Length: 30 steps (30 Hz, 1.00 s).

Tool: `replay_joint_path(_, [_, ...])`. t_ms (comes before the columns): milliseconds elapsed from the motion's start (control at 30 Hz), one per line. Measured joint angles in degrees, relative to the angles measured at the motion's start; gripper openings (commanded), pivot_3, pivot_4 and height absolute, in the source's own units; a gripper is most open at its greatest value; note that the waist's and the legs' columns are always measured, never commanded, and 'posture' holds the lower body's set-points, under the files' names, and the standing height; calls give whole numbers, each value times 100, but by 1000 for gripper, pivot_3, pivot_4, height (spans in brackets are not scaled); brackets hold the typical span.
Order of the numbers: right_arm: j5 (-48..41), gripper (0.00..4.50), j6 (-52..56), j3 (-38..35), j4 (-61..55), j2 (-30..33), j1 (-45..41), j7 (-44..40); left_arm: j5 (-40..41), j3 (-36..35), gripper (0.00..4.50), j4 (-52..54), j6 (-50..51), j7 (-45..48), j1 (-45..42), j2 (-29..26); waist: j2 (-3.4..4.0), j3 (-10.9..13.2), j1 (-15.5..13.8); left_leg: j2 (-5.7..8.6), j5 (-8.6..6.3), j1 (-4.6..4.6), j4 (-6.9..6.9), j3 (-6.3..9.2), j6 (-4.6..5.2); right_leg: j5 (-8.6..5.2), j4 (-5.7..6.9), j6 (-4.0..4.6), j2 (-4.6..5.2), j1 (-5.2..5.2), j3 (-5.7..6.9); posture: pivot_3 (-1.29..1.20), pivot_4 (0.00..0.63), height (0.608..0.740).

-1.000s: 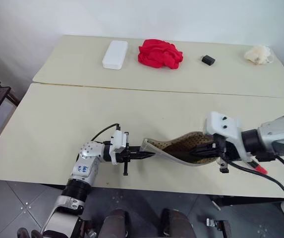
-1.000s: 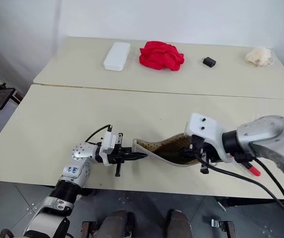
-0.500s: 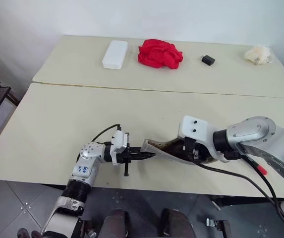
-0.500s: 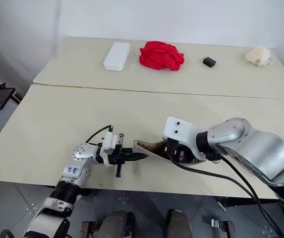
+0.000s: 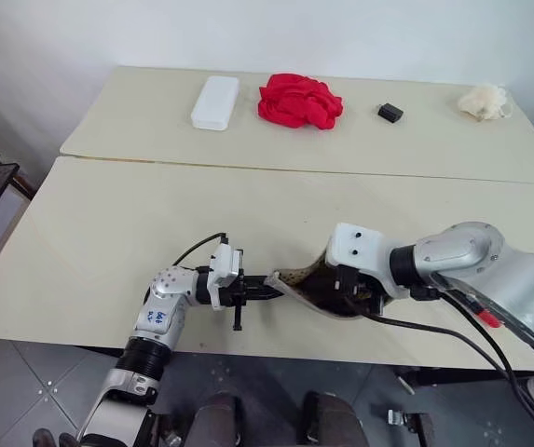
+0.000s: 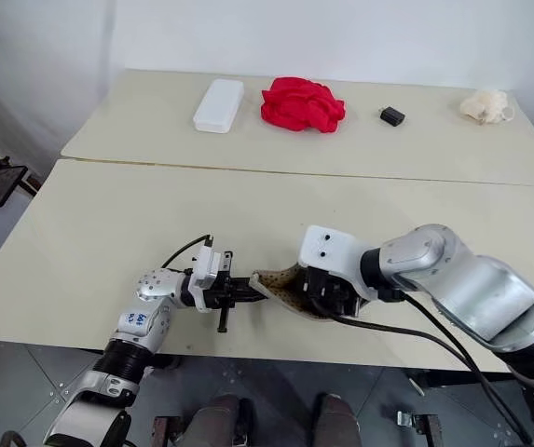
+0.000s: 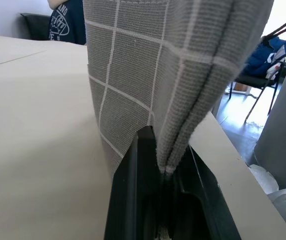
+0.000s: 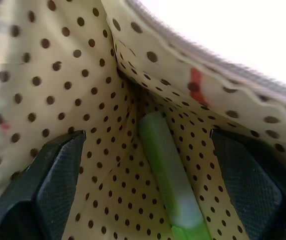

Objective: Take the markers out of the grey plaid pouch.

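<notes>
- Fig.: step in hand = reaching into the grey plaid pouch for a marker; a red one already out on the table, judging by the pics.
- Left hand: pressed together, pinching one end seam of the pouch; left wrist view shows the fabric edge clamped between its black fingers, pouch lying at the near edge of the counter.
- Pouch lies at the counter's front edge, between the two hands, mouth held up & open w/ the tan dotted lining showing.
- Right hand: spread wide, already inside the pouch mouth; fingers stand either side of the green marker, apart from it, not yet touching.
- Green marker rests along the bottom fold of the lining, lengthwise to the hand's line of view. A red streak on the lining wall – a second marker or a stain, can't tell.
- Next move (judgement): push the right hand a bit deeper, centre the marker between the fingers, close on it, then draw back out along the pouch while the left hand keeps the seam taut.
- Risk (judgement): the soft lining may bunch under a finger & get pinched w/ the marker; the round marker may roll off into the fold.
- Far back on the counter, not involved: white box, red cloth.
</notes>
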<state>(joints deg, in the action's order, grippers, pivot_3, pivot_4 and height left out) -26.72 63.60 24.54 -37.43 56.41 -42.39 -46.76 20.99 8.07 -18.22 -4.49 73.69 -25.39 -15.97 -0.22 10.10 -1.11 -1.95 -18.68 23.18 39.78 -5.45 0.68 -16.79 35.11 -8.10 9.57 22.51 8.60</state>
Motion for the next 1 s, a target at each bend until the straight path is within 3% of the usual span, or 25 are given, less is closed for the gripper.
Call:
replay_joint_path(133, [256,4191,-8,204,196,-190,-126,-19,1,-2,0,5,53,5,-5,-5,0,0,13,0,0,0,0,0,0,0,1,0,0,0,0,0,150,740])
replay_joint_path(233, [400,3595,-32,279,321,-279,-174,-54,0,-1,0,10,77,10,-9,-5,0,0,18,0,0,0,0,0,0,0,2,0,0,0,1,0,150,740])
replay_joint_path(367, [564,2319,-106,378,424,-278,-190,-155,1,-1,0,20,94,41,-9,-9,0,0,16,0,0,0,0,0,0,0,2,0,0,0,1,0,150,740])
replay_joint_path(767, [1566,2319,-661,1232,595,-102,-656,-778,4,-1,0,31,157,103,-15,-12,0,0,24,0,0,0,-1,-2,0,0,1,0,0,2,0,0,150,740])
replay_joint_path(1000, [2354,2319,-1069,1675,1240,-452,-818,-883,3,-3,0,-10,254,127,-56,1,0,0,59,0,1,1,-1,-3,-1,0,5,0,0,4,1,0,150,740])
